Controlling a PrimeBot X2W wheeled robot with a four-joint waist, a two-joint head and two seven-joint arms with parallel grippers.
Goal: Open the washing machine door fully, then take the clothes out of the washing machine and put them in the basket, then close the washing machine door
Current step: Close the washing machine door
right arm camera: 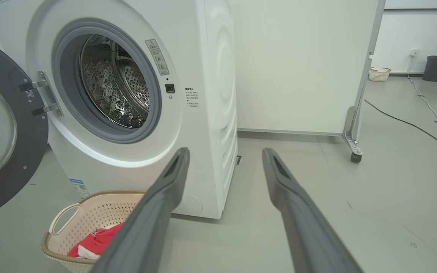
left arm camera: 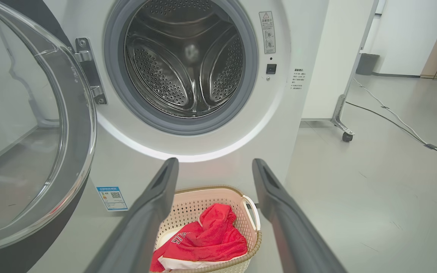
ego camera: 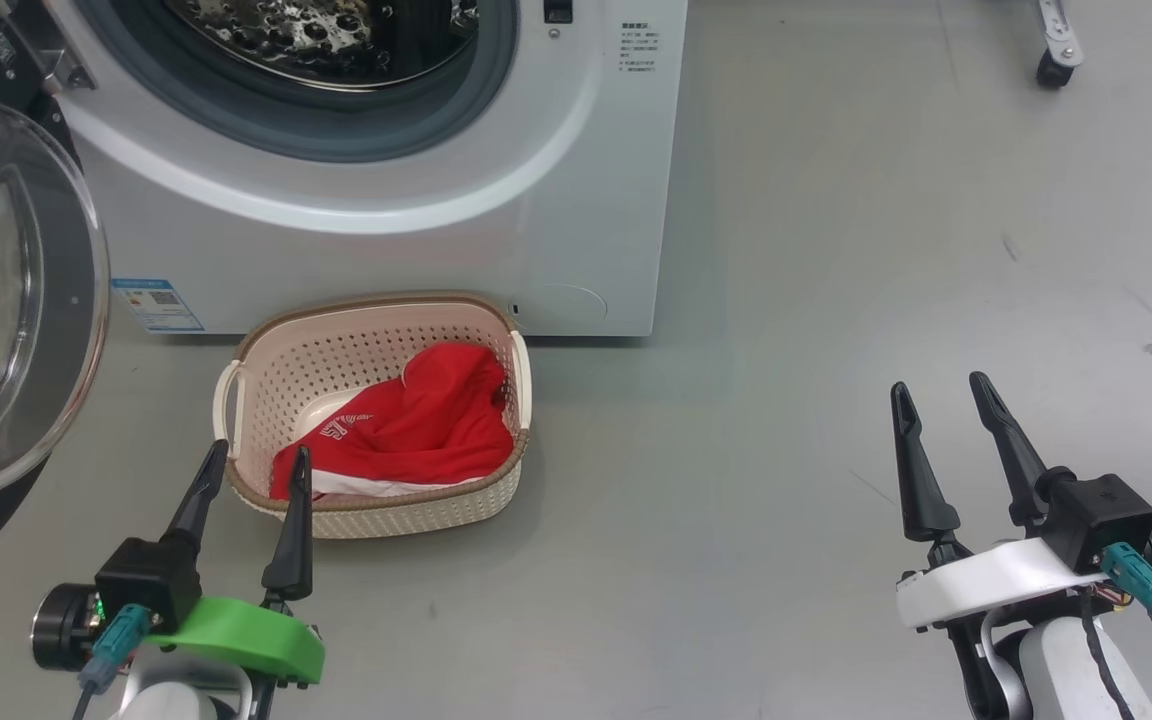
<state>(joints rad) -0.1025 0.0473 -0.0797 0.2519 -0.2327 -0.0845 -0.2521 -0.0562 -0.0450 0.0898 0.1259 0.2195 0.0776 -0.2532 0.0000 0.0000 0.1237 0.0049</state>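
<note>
The white washing machine stands ahead with its door swung wide to the left, glass bowl facing me. The steel drum looks bare inside. Red clothes with white lettering lie in the cream basket on the floor in front of the machine. My left gripper hangs open just in front of the basket's near left rim, holding nothing. My right gripper is open over bare floor, well right of the basket. The door, clothes and basket also show in the wrist views.
A white partition on castors stands to the right of the machine, with a cable trailing across the grey floor beyond it. A dark bin and a small basket sit by the far wall.
</note>
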